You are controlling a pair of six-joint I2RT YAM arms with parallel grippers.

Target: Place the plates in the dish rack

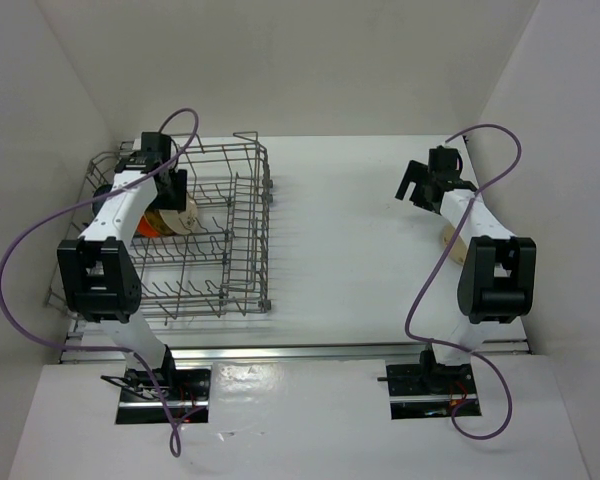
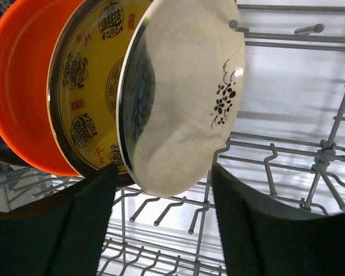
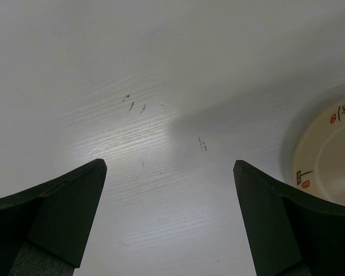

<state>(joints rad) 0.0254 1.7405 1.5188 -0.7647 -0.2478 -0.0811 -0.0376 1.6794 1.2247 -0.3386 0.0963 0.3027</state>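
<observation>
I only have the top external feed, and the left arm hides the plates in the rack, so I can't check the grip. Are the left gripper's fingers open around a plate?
Observer: Yes. The left gripper stands open, fingers either side of the lower rim of a cream plate with a dark flower mark, standing on edge in the dish rack.
Operator: What's behind it?
Observer: A yellow patterned plate, then an orange plate, both on edge.
Operator: And the right arm?
Observer: The right gripper is open over the table; a cream plate with red and black marks lies at the right edge of its wrist view.
</observation>
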